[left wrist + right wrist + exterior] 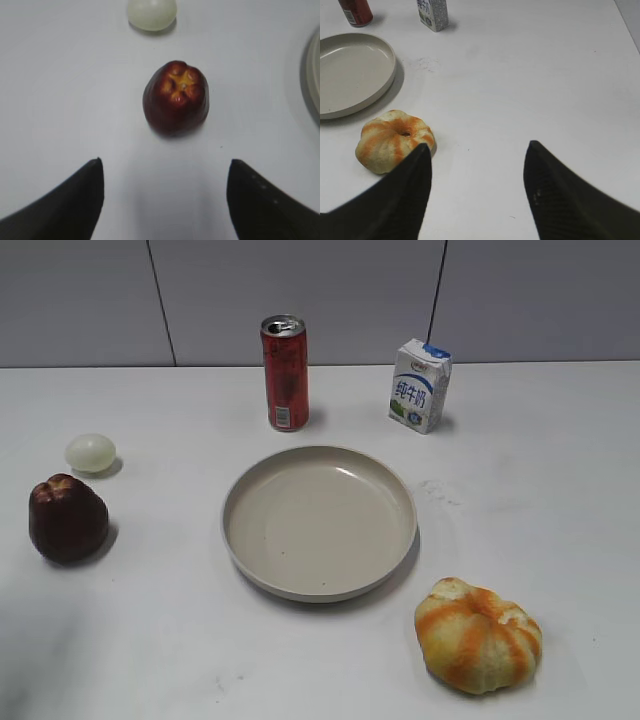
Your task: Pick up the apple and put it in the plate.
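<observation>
The dark maroon apple (pixel 67 519) sits on the white table at the far left; in the left wrist view the apple (pixel 176 97) shows its yellowish top dimple. The beige plate (pixel 245 545) lies empty at the table's middle; its rim shows in the left wrist view (pixel 312 75) and it shows in the right wrist view (pixel 385 75). My left gripper (pixel 165 162) is open and empty, above the table, short of the apple. My right gripper (pixel 477 145) is open and empty, right of the pumpkin-like fruit. Neither gripper shows in the exterior view.
A pale egg (pixel 91 453) lies just behind the apple, also in the left wrist view (pixel 151 13). A red can (pixel 285 373) and a milk carton (pixel 419 385) stand behind the plate. An orange-and-yellow ribbed fruit (pixel 478 635) lies front right, also in the right wrist view (pixel 390 141).
</observation>
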Action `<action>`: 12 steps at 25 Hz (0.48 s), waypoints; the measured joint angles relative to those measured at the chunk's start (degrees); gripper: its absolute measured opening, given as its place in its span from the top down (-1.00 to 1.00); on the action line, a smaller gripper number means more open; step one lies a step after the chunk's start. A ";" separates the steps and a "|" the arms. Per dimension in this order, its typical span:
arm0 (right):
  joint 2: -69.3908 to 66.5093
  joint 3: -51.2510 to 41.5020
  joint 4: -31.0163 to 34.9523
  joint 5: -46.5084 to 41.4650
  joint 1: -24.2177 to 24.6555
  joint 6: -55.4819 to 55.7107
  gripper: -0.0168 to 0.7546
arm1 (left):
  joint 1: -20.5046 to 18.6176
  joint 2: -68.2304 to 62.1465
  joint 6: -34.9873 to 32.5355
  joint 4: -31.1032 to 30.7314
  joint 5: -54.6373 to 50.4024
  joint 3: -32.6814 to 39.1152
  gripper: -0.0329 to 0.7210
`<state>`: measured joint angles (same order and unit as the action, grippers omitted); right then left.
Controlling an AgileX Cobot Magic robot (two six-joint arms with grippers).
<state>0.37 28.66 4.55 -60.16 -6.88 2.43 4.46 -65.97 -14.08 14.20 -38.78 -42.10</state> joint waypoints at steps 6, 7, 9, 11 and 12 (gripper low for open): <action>0.00 0.00 0.29 0.00 0.00 0.07 -0.20 | 5.59 -12.53 -1.05 -1.11 -1.93 -10.29 -0.63; 0.00 0.00 0.29 0.00 0.00 0.07 -0.20 | 7.02 -14.68 -1.05 -1.84 -2.41 -11.67 -0.64; 0.00 0.00 0.31 0.00 0.00 0.07 -0.20 | 9.32 -18.67 -1.06 -3.70 -3.88 -14.05 -0.68; 0.00 0.00 0.31 0.00 0.00 0.07 -0.20 | 10.24 -22.58 -1.06 -4.55 -5.07 -16.53 -0.72; 0.00 0.00 0.31 0.00 0.00 0.07 -0.20 | 10.44 -23.98 -1.06 -4.90 -5.45 -17.47 -0.73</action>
<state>0.37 28.66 4.86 -60.16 -6.88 2.50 14.90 -89.95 -15.15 9.30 -44.24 -59.57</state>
